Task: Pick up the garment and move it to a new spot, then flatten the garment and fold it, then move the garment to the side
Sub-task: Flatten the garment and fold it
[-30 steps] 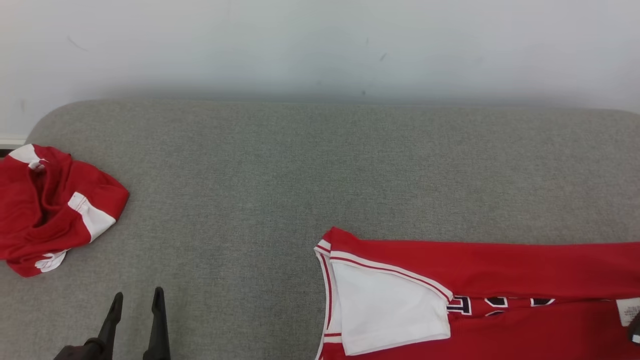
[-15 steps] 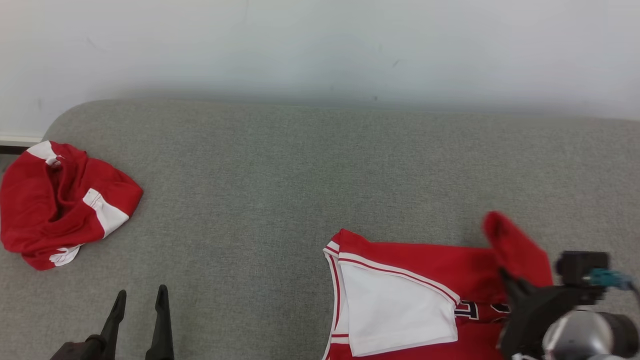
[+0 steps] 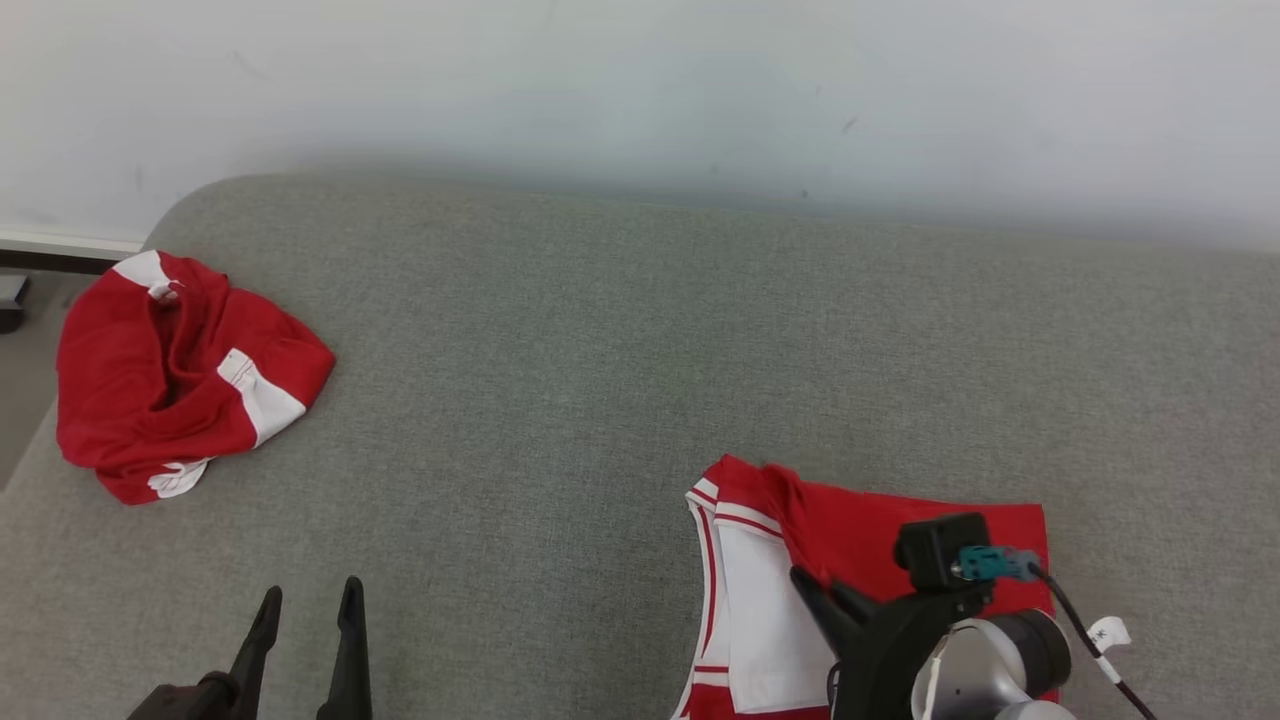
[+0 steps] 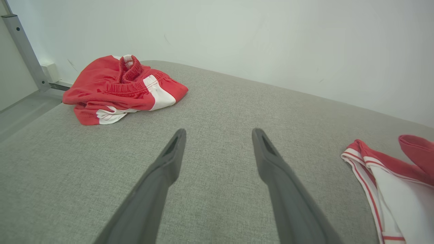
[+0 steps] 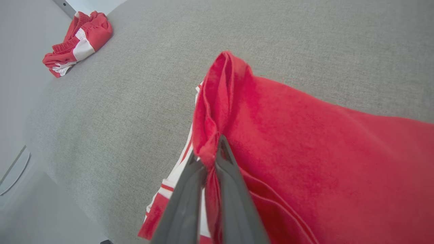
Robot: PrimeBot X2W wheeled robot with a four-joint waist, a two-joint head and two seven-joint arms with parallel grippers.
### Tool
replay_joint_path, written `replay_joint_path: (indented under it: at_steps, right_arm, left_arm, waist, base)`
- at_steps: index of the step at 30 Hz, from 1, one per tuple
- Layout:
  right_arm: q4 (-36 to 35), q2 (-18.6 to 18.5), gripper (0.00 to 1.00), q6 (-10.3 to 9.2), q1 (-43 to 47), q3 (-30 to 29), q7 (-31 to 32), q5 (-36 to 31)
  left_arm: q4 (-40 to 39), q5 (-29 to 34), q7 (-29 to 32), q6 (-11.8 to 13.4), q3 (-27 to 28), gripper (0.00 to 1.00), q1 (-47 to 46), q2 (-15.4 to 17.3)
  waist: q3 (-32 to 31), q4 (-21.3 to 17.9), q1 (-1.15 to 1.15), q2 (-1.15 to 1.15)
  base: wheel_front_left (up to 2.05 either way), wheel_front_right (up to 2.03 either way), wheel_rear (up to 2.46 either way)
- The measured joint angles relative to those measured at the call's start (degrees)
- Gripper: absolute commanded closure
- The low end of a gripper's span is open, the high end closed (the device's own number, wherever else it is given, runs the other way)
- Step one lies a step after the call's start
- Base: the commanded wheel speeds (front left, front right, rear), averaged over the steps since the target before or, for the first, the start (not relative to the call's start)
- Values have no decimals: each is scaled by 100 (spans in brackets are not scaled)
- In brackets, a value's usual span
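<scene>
Lower right of the head view: red garment (image 3: 860, 530) with white trim, lying on the grey cushion (image 3: 600, 380), lower part cut off by the bottom frame edge. Right gripper (image 3: 815, 582) over it, fingers pressed together on a bunched red fold beside the striped, white-trimmed edge; clamp seen close up in the right wrist view. White tag on the right gripper's cable, just past the garment's right edge. Lower left: left gripper (image 3: 308, 598), fingers spread apart above bare cushion. Upper left, beside the cushion's rounded corner: crumpled red and white shorts (image 3: 170, 400), well apart from both grippers. Between shorts and garment, and from the garment up to the pale wall (image 3: 640, 80): wide uncovered cushion. Floor strip (image 3: 20, 400) beyond the left cushion edge.
</scene>
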Motion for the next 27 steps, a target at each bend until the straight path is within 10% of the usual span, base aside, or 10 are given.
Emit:
replay_joint_path:
  at_steps: [8, 9, 10, 16, 27]
  right_arm:
    - [576, -1, 99, 0, -292, 423, -167, 30]
    - [587, 4, 18, 0, -315, 458, -241, 81]
    - [592, 9, 0, 0, -349, 466, -289, 208]
    - [245, 15, 0, 0, -448, 350, -471, 650]
    - [-489, 0, 0, 0, 301, -1581, -457, -371]
  left_arm:
    - [2, -18, 38, 8, -62, 0, 19, -2]
    - [0, -19, 40, 11, -62, 0, 19, -1]
    - [-1, -24, 40, 12, -64, 0, 19, -1]
    - [-15, -38, 37, 55, -58, 0, 51, 15]
    - [7, -92, -27, 82, -120, 0, 65, -31]
  waist:
    - [-19, 86, 0, 0]
    - [-22, 85, 0, 0]
    - [-28, 83, 0, 0]
    - [-76, 22, 0, 0]
    - [-55, -122, 0, 0]
  base:
    - [0, 0, 0]
    - [0, 0, 0]
    - [0, 0, 0]
    - [0, 0, 0]
    - [0, 0, 0]
